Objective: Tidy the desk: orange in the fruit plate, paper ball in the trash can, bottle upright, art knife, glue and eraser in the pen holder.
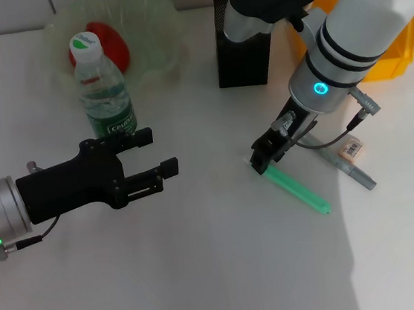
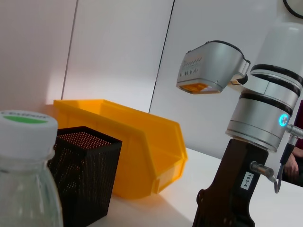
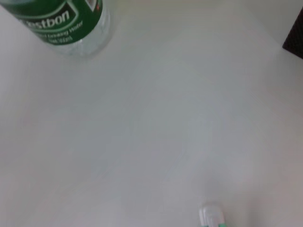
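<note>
The bottle (image 1: pixel 105 92) stands upright in front of the fruit plate (image 1: pixel 155 26), which holds the orange (image 1: pixel 110 43). My left gripper (image 1: pixel 154 153) is open and empty, just in front of the bottle. My right gripper (image 1: pixel 267 157) is down at the far end of a green translucent stick (image 1: pixel 298 187) lying on the table; I cannot tell if it is the art knife or the glue. A grey pen-like tool (image 1: pixel 355 172) and the eraser (image 1: pixel 352 149) lie to its right. The pen holder (image 1: pixel 240 50) stands behind. The paper ball is out of view.
The trash can (image 1: pixel 397 47) stands at the back right, behind my right arm. The left wrist view shows the bottle cap (image 2: pixel 26 132), pen holder (image 2: pixel 85 175), trash can (image 2: pixel 137 146) and right arm (image 2: pixel 258 123). The right wrist view shows the bottle's label (image 3: pixel 61 21) and the stick's tip (image 3: pixel 211 218).
</note>
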